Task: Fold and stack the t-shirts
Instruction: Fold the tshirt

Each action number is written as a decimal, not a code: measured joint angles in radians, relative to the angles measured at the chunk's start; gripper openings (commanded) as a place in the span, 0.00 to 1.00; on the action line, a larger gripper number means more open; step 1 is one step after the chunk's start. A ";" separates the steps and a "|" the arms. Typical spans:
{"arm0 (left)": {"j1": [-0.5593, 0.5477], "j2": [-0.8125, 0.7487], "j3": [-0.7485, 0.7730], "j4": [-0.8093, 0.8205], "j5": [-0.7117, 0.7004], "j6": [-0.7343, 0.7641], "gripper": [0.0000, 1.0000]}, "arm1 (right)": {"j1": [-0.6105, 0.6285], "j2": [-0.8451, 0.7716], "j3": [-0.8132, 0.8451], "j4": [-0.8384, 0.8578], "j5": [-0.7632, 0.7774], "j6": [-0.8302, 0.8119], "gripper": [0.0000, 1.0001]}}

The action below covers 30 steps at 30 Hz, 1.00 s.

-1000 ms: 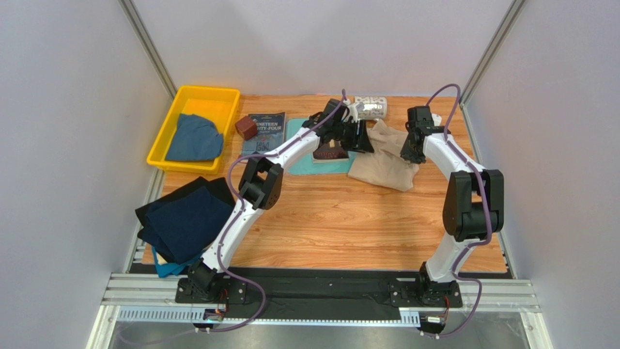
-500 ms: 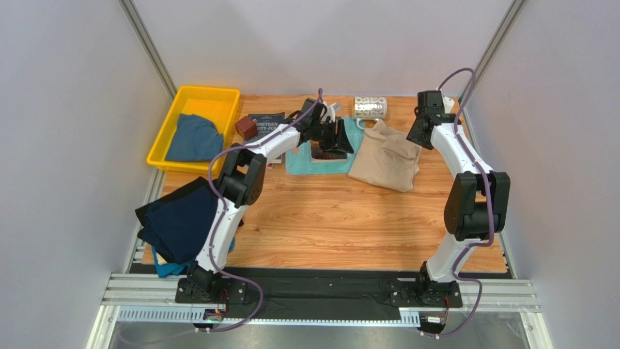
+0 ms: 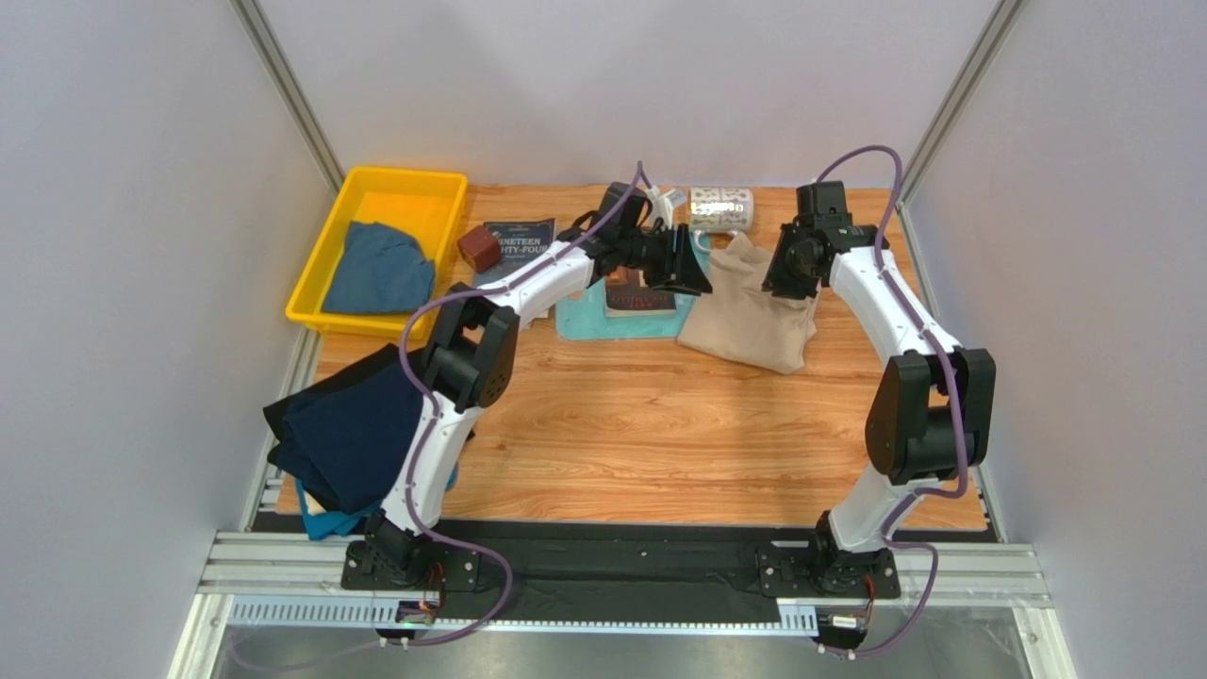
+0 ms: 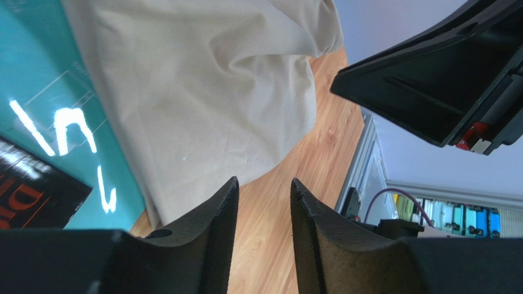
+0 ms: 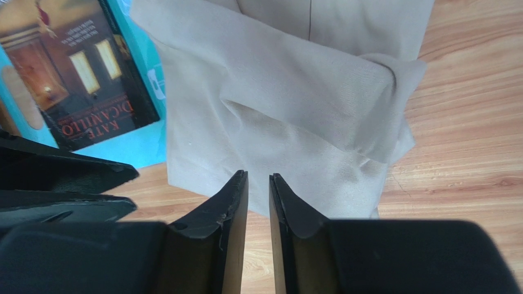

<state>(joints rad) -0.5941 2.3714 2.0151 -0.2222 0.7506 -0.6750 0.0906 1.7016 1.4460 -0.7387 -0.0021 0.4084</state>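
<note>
The beige t-shirt lies crumpled at the back of the table, its left edge over the light-teal board. My left gripper hovers at the shirt's left edge, open and empty; in the left wrist view the shirt is just beyond its tips. My right gripper hangs over the shirt's back right part, jaws a narrow gap apart with nothing between them. A dusty blue shirt lies in the yellow bin. A navy shirt lies over a teal one at the left edge.
The yellow bin stands at the back left. A brown block and a dark booklet lie beside it. A dark book rests on the teal board. A patterned mug lies at the back edge.
My left gripper drew left over the board, then came back right to the shirt's edge. My right gripper lifted toward the back, then moved left over the shirt. The shirt has not moved.
</note>
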 measured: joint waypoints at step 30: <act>-0.125 0.252 0.103 0.073 0.042 -0.116 0.06 | -0.087 0.499 0.347 -0.039 0.058 -0.066 0.13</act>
<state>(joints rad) -0.7193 2.6232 2.1185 -0.1493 0.7925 -0.7910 0.0040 2.2009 1.7931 -0.7776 0.0555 0.3420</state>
